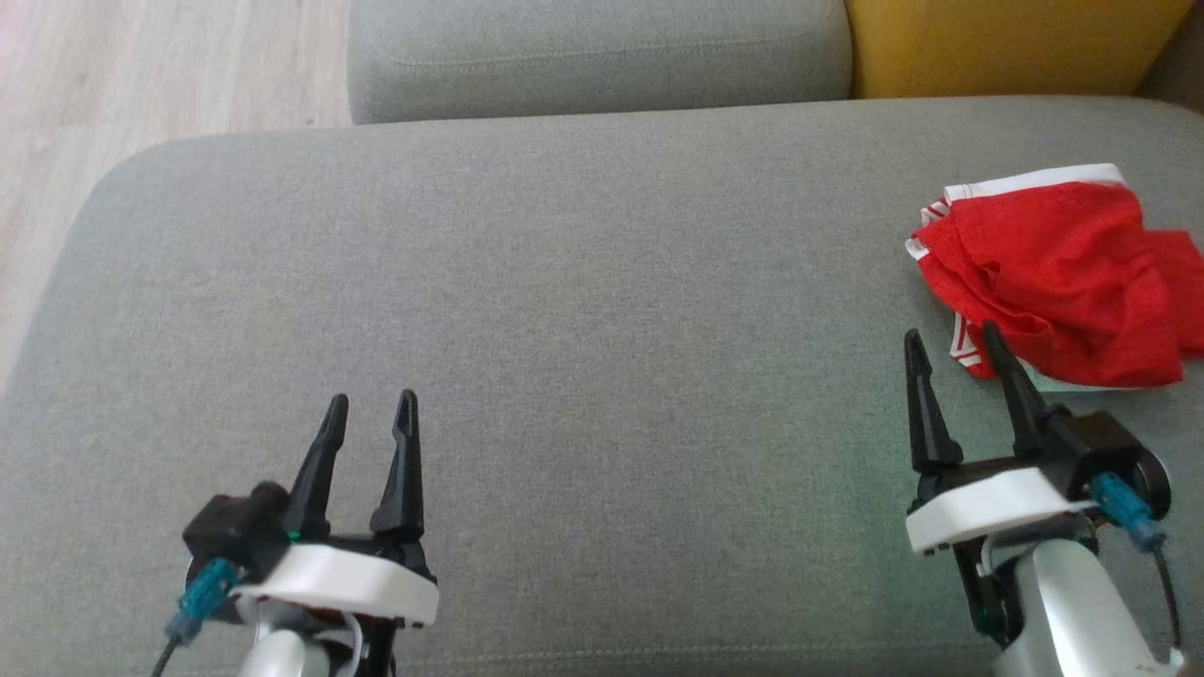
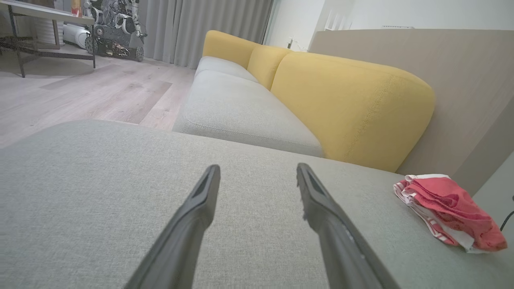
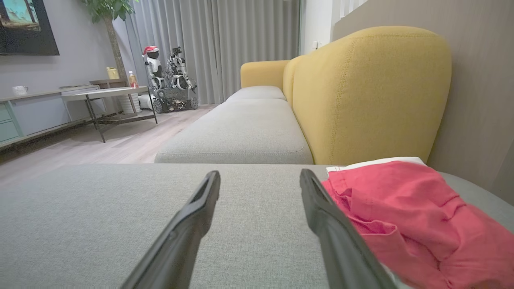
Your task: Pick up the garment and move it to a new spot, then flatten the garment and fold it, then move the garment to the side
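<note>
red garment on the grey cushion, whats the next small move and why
Probably ease the right gripper forward and to its right onto the near edge of the garment, then close. It is open and right beside the crumpled cloth, while the left gripper sits far across the cushion.

- A broad grey sofa seat (image 1: 527,310) spans the foreground.
- A second grey seat cushion (image 3: 241,132) lies just beyond it.
- Yellow back cushions (image 2: 345,104) stand along the sofa against a beige wall panel (image 2: 461,80).
- Pale wood floor (image 2: 80,92) runs to grey curtains (image 3: 225,44).
- A small wheeled robot in a red cap (image 3: 152,68) stands before the curtains.
- A metal-legged desk (image 3: 104,94) carries a bottle (image 3: 131,79).
- A leafy tree (image 3: 108,16) rises beside a dark wall picture (image 3: 24,28).
</note>
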